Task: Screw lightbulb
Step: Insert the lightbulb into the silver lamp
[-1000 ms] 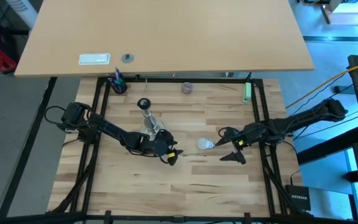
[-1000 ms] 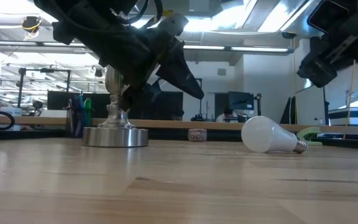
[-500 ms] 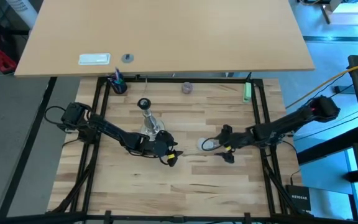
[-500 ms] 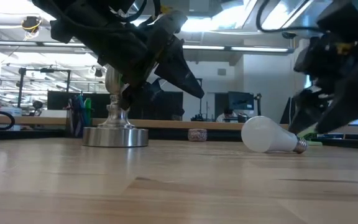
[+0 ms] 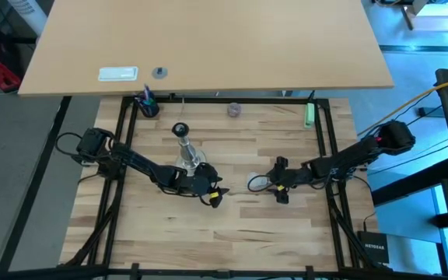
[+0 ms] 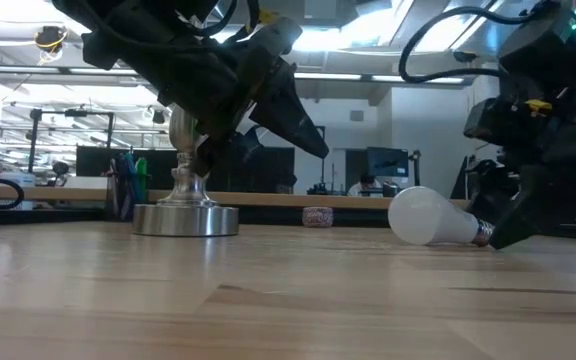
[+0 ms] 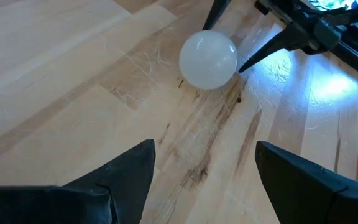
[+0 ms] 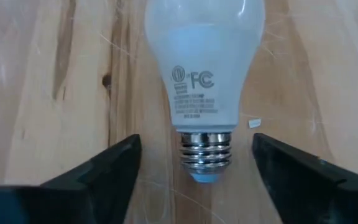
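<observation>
The white lightbulb [image 5: 256,183] lies on its side on the wooden table, its round end toward the left and its silvery threaded base [image 8: 206,151] toward my right gripper [image 8: 196,139]. That gripper is open and tipped down. Its fingers stand on either side of the threaded base with a gap on each side. The silvery stand [image 5: 187,152] rests on its round base left of the bulb, its dark socket top [image 5: 180,130] up. Beside the stand, my left gripper [image 7: 204,146] hangs open over bare wood, pointing at the bulb [image 7: 208,60].
At the table's far edge are a small purplish-grey round object [image 5: 233,110], a green item [image 5: 309,115] and a dark cup of pens [image 5: 147,106]. Black frame rails [image 5: 327,140] run along the table's sides. Bare wood lies toward the near edge.
My right gripper has come down and moved toward the table's left, tipping its fingers downward, until they straddle the bulb's threaded end. The bulb has stayed where it lay.
</observation>
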{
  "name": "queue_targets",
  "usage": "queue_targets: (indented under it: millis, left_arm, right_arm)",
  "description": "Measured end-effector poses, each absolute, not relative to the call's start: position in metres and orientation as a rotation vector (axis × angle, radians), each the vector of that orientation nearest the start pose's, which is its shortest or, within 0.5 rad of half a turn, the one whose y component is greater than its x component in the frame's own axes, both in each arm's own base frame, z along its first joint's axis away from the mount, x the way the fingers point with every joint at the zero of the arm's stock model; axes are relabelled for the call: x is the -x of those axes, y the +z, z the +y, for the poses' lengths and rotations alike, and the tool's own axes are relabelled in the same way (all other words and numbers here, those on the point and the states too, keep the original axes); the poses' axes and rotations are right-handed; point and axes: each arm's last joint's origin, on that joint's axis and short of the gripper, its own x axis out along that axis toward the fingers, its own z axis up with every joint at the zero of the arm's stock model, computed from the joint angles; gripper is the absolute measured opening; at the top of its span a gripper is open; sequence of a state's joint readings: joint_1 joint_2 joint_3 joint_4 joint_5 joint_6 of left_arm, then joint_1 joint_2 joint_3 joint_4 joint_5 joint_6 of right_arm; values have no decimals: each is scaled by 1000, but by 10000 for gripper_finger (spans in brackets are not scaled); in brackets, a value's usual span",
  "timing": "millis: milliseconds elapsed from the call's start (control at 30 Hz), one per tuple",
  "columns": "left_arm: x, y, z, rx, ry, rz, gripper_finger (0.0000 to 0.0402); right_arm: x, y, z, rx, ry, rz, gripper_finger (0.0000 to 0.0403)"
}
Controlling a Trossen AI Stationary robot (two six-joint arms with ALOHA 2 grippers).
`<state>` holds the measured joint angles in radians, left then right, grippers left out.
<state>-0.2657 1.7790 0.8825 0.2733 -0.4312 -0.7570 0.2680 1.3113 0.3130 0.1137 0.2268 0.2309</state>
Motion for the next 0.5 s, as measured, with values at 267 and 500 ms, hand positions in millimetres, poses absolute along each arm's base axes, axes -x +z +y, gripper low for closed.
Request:
queue_targets:
  millis: [267,500]
  left_arm:
    - [-342,153,-80,572,384,481,266]
    - [-342,153,-81,614,393,471,266]
  right_arm:
    - [-191,111,46,-6,-62,849,151]
    - [-194,113,47,-20,-53,817,101]
